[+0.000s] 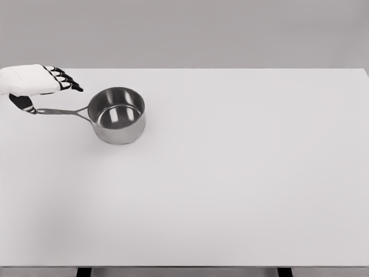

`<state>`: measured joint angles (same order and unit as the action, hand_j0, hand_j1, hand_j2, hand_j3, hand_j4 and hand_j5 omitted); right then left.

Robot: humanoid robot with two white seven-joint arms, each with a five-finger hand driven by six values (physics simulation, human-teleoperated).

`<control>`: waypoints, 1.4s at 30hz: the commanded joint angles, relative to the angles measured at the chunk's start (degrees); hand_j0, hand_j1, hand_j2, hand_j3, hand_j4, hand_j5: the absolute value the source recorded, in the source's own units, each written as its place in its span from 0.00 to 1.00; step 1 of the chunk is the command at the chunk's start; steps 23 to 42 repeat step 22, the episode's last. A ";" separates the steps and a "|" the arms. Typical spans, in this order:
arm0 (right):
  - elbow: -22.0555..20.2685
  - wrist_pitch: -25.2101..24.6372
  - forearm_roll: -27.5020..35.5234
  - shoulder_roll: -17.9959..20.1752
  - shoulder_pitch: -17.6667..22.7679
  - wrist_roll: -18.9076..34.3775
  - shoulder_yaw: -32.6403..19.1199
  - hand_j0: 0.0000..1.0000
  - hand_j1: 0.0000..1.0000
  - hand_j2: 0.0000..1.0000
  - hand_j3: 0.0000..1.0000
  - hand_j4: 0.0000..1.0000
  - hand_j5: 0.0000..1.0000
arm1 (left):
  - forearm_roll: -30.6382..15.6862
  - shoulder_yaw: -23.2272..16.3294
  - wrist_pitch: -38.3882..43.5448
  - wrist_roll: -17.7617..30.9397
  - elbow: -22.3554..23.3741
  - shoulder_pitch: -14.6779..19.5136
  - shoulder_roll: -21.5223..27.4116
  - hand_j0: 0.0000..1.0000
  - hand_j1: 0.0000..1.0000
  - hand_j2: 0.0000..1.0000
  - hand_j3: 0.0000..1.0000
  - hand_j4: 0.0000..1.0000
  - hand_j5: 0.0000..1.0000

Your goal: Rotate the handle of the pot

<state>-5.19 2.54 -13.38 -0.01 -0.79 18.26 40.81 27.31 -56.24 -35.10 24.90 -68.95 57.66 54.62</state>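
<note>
The fingers [68,79] of the left hand [40,79] are loosely extended, dark-tipped, pointing right toward the pot; they grip nothing that can be seen. The thumb [24,104] hangs below the palm, at the far end of the handle [62,111], touching or just beside it; which of the two cannot be told. The hand enters at the table's left edge. The right hand is out of view.

The pot [117,115] stands upright and empty on the white table [230,184], in its far left part, handle pointing left toward the hand.

It looks like polished steel: stiff, probably moderately heavy, smooth, and not fragile. The handle is thin, long and likely slick, so a pinch may slip; a wrap of fingers and thumb near its outer end should give the most leverage for turning. The flat base should slide and pivot on the smooth table rather than tip, provided the push stays level.

No brand, label or writing is readable anywhere.
</note>
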 commanded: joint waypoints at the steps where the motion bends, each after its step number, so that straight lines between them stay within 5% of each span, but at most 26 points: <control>1: 0.00 0.01 0.02 0.01 0.00 0.02 -0.03 1.00 1.00 1.00 1.00 1.00 1.00 | -0.24 0.08 0.10 -0.03 0.48 0.00 -0.12 1.00 1.00 1.00 1.00 1.00 1.00; 6: 0.00 0.01 0.02 0.01 0.00 0.02 -0.03 1.00 1.00 1.00 1.00 1.00 1.00 | -0.42 0.08 0.10 -0.03 4.26 2.72 -0.21 1.00 1.00 1.00 1.00 1.00 1.00; 13: 0.00 0.01 0.02 0.01 0.00 0.02 -0.03 1.00 1.00 1.00 1.00 1.00 1.00 | -2.61 0.69 0.10 -0.11 3.12 3.69 -0.04 1.00 1.00 1.00 1.00 1.00 1.00; 14: 0.00 0.01 0.02 0.01 0.00 0.02 -0.03 1.00 1.00 1.00 1.00 1.00 1.00 | -5.32 0.69 0.10 -0.11 2.51 3.60 -0.04 1.00 1.00 1.00 1.00 1.00 1.00; 16: 0.00 0.01 0.02 0.01 0.00 0.02 -0.03 1.00 1.00 1.00 1.00 1.00 1.00 | -18.24 1.13 0.10 -0.11 1.89 3.43 0.14 1.00 1.00 1.00 1.00 1.00 1.00; 18: 0.00 0.01 0.02 0.01 0.00 0.02 0.06 1.00 1.00 1.00 1.00 1.00 1.00 | -22.39 1.13 0.10 0.06 0.83 3.08 0.14 1.00 1.00 1.00 1.00 1.00 1.00; 42: 0.00 0.01 0.02 0.01 0.00 0.02 0.06 1.00 1.00 1.00 1.00 1.00 1.00 | -22.48 1.22 0.10 0.15 1.53 2.99 0.14 1.00 1.00 1.00 1.00 1.00 1.00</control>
